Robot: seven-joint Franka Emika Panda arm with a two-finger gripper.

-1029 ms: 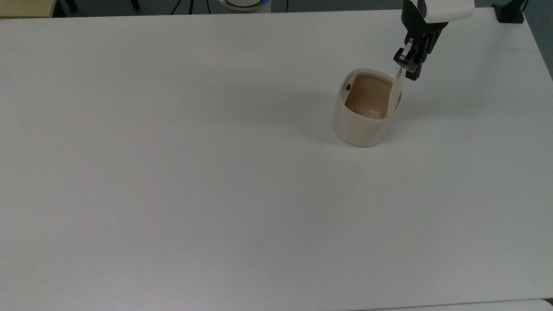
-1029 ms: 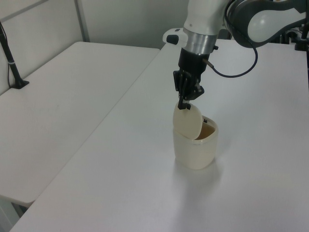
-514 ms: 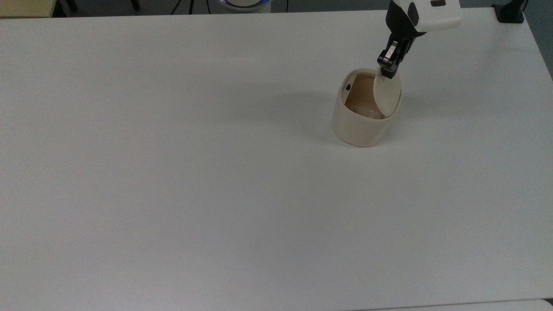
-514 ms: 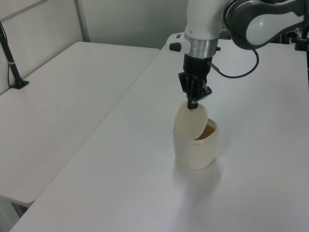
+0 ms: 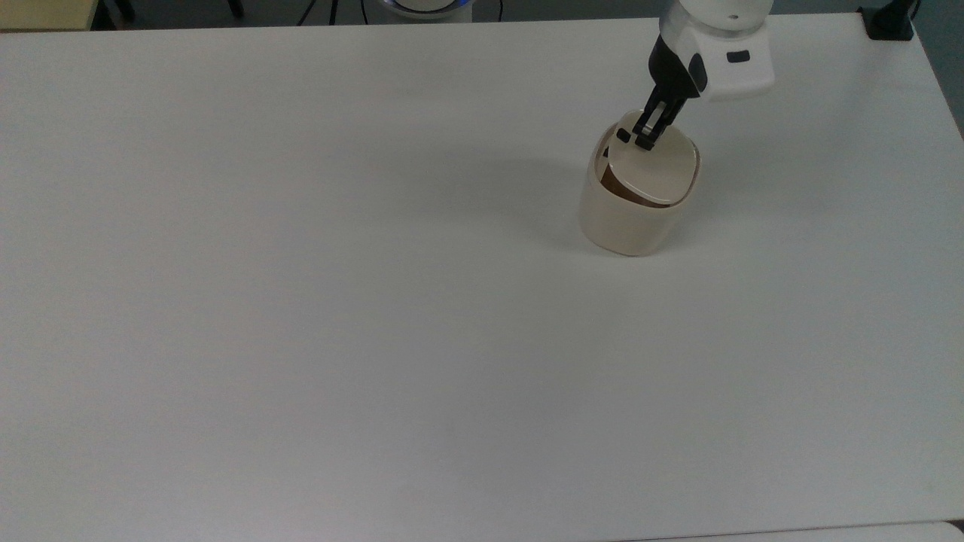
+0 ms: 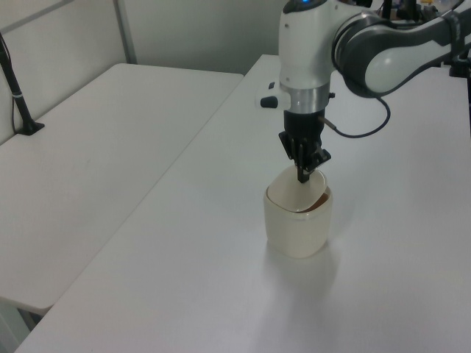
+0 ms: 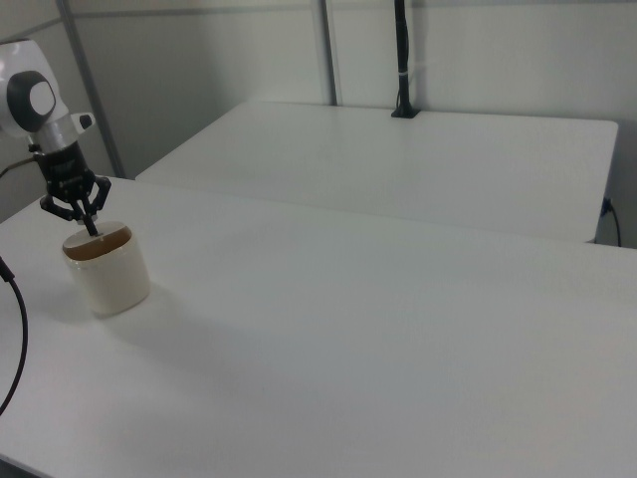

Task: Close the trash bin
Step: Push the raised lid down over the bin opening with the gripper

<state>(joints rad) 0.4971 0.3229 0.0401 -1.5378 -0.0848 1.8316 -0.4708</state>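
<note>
Top view shows the trash bin (image 5: 636, 203) at the table's (image 5: 301, 301) far right, lid (image 5: 654, 167) nearly down. The gripper (image 5: 648, 139), fingers narrowly parted, presses its free edge. Light, stiff plastic; push near the black button (image 5: 623, 135).

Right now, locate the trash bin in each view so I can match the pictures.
Top view: trash bin upper right of the picture, on the white table.
Left view: trash bin centre, slightly right.
Right view: trash bin far left, mid-height.
Shared landmark: the pincer directly above the bin, on its lid.
</note>
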